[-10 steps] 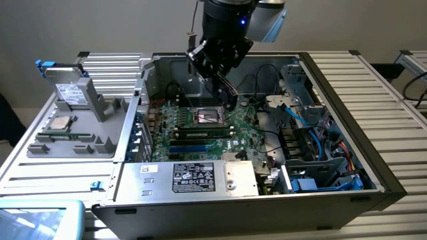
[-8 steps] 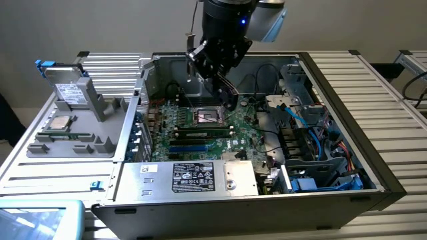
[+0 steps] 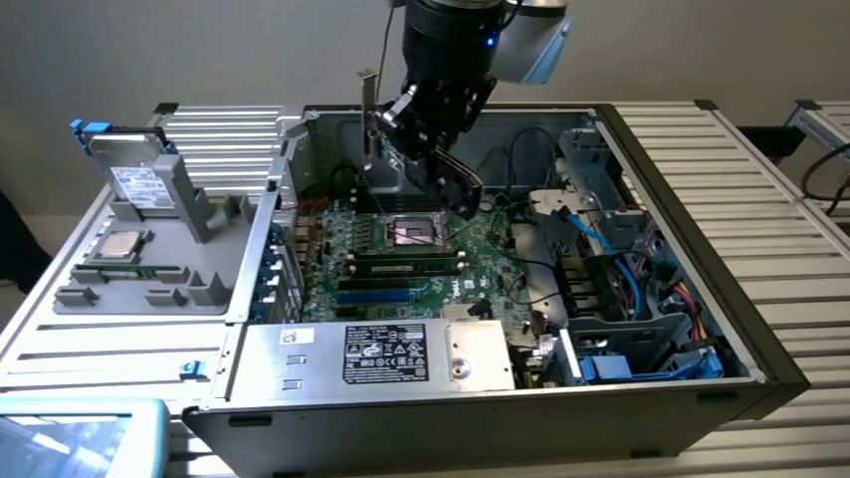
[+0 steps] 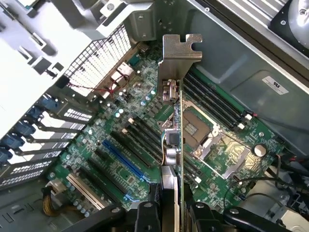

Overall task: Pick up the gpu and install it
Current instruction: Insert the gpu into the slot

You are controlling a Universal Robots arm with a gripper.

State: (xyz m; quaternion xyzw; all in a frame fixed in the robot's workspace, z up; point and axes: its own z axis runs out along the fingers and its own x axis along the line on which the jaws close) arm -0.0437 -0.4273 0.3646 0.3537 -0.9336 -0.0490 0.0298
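I am holding the gpu (image 4: 175,130) edge-on in my claw (image 4: 171,215), which is closing on it from both faces, one finger (image 4: 145,215) pressing on one side and the other on the opposite side. The card's silvery end bracket (image 4: 181,53) is rising up alongside my wrist. In the exterior view the gpu (image 3: 445,179) is sticking out to the left of my claw (image 3: 422,124) above the open computer case (image 3: 691,169), with the bracket standing upright towards the exterior view's left.

The card is hovering above the green motherboard (image 4: 120,145), over the black memory slots just beside the CPU socket (image 4: 200,128). It is not sitting in any slot. The long blue expansion slot (image 4: 123,162) is lying bare off to one side of the card, near the slotted rear wall of the case.

Nearer the exterior camera, the boxy power supply (image 3: 385,354) with its black label is sitting in the case. At the exterior view's left a grey holder tray (image 3: 133,284) is carrying a hard drive (image 3: 139,179) leaning upright. Everything is resting on a ribbed metal table (image 3: 757,149).
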